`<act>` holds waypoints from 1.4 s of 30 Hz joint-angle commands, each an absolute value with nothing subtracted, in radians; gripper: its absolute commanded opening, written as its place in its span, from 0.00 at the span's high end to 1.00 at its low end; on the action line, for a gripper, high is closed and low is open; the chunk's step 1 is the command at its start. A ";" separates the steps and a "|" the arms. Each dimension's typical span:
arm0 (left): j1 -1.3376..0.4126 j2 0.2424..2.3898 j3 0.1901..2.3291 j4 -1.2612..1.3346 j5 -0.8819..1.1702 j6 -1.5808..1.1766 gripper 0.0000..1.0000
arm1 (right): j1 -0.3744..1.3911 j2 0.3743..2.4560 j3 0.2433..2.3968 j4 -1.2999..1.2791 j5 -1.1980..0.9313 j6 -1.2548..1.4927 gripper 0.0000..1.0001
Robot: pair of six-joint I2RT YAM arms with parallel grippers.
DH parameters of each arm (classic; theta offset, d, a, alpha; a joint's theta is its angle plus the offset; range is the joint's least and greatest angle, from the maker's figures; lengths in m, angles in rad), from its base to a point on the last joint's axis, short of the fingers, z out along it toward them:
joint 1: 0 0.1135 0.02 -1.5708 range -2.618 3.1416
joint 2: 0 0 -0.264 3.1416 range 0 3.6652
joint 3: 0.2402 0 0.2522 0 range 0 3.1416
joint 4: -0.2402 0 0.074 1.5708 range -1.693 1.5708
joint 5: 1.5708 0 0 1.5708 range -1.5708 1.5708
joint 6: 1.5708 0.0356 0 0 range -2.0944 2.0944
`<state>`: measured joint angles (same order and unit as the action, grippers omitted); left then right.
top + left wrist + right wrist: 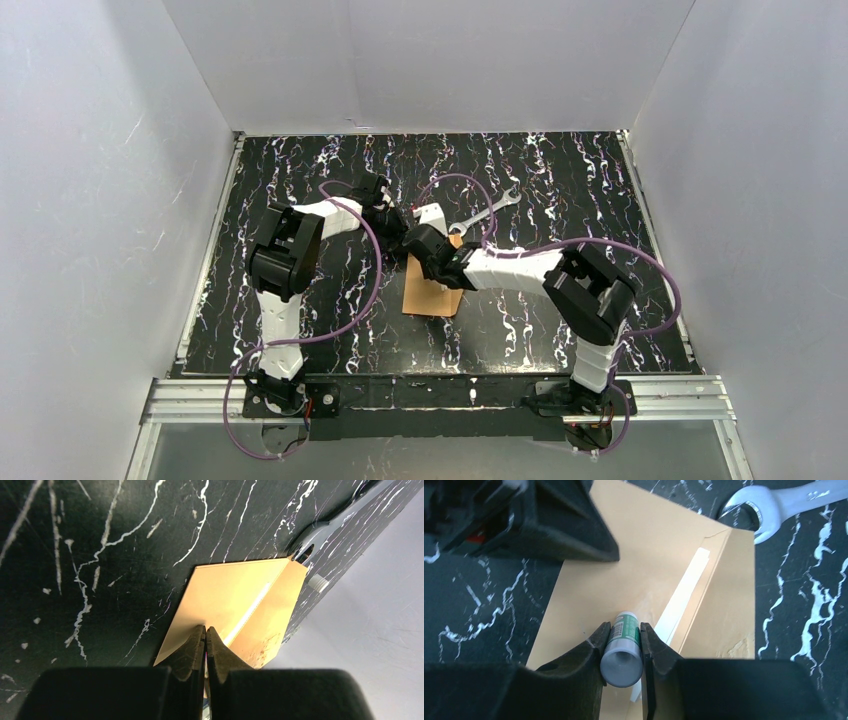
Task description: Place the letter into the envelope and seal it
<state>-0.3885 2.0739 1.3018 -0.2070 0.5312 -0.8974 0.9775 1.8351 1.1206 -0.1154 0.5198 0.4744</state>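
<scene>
Left wrist view: the left gripper (205, 631) has its black jaws pressed together on the near edge of the envelope (235, 595), pressing down on the smooth orange-brown kraft paper. The envelope lies on the black, white-veined table (90, 555). Its long axis runs from bottom centre toward the upper right, and one panel is folded along a bright crease.

Over to the right wrist view: the right gripper (622, 632) pinches a small glue stick (622, 652), a grey-ended cylinder with a green and white label, pointing up the frame over the envelope. This view also shows a pale strip (684, 595) along the fold; whether it is the letter I cannot tell. A shiny metal wrench (774, 502) lies at the upper right, just beside the envelope's corner.

Top external view: the envelope sits at the table's centre, its long axis running bottom to top and leaning slightly right. Both grippers meet over its upper end, and its lower part shows bare.
</scene>
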 commanded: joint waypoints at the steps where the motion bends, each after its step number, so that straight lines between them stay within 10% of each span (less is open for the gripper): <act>1: -0.390 2.119 1.255 -0.290 0.389 -0.891 1.00 | 1.046 1.818 1.077 -0.304 0.476 0.543 0.99; 31: -0.390 2.125 1.271 -0.314 0.416 -0.849 1.00 | 0.934 1.929 1.269 -0.427 0.544 0.558 0.99; 42: -0.405 2.004 1.371 -0.402 0.553 -0.691 0.88 | 0.815 1.592 1.292 -0.434 0.160 0.584 0.99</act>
<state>-0.3946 2.0739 1.3350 -0.2684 0.5461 -0.8070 0.8852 1.7878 1.2758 -0.4175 0.3401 0.5617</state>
